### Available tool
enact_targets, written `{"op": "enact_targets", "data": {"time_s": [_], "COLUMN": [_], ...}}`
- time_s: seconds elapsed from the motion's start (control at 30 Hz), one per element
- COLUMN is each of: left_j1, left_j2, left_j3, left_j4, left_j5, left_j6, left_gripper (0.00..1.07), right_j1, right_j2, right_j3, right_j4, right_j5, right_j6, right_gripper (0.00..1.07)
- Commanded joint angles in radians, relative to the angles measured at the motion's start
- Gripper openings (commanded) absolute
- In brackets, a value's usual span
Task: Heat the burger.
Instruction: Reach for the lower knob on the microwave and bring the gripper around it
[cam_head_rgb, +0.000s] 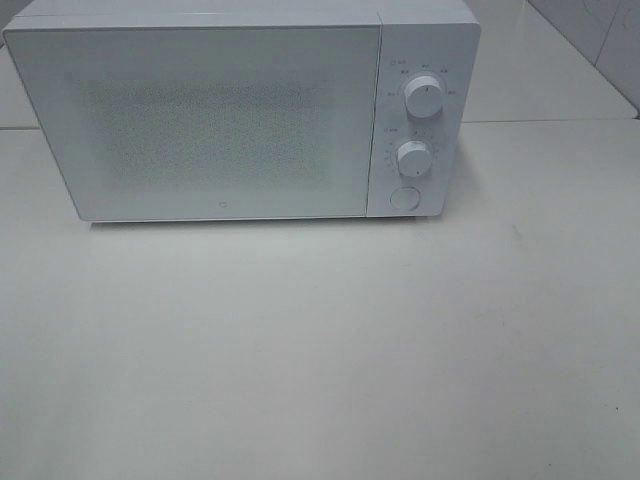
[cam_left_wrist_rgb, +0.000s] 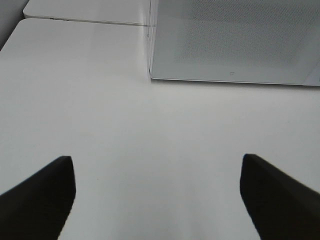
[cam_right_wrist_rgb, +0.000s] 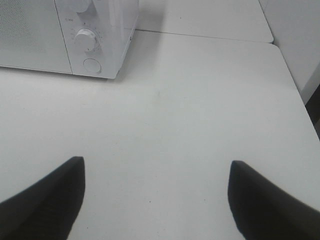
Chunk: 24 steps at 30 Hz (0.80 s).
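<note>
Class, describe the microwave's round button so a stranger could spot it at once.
Find the white microwave on the table. Its control panel, right of the door, stacks two knobs; the button sits beneath them. It alone lies flat, with no scale marks.

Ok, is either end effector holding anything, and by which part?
Nothing is held. The left end effector and the right end effector both stand open above the white table, apart from the closed white microwave.

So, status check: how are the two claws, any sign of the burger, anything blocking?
Both open and empty: left gripper, right gripper. No burger in view; microwave shut. Nothing seen in the way.
</note>
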<state>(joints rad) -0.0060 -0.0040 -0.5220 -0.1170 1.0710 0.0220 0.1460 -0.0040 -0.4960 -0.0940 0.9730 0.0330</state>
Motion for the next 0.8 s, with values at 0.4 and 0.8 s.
{"op": "enact_targets", "data": {"time_s": [0.4,0.8], "left_j1": [0.000,0.000], "left_j2": [-0.023,-0.023], "left_j3": [0.005,0.005], "left_j4": [-0.011,-0.011], "left_j5": [0.001,0.001], "left_j6": [0.002,0.002], "left_gripper": [0.82,0.82], "right_j1": [-0.003,-0.003], "right_j2": [-0.025,-0.025], "right_j3": [0.002,0.002], "right_j4": [-0.003,-0.003], "right_j5": [-0.013,-0.015], "right_j6": [0.006,0.006], "right_gripper": [0.75,0.75]}}
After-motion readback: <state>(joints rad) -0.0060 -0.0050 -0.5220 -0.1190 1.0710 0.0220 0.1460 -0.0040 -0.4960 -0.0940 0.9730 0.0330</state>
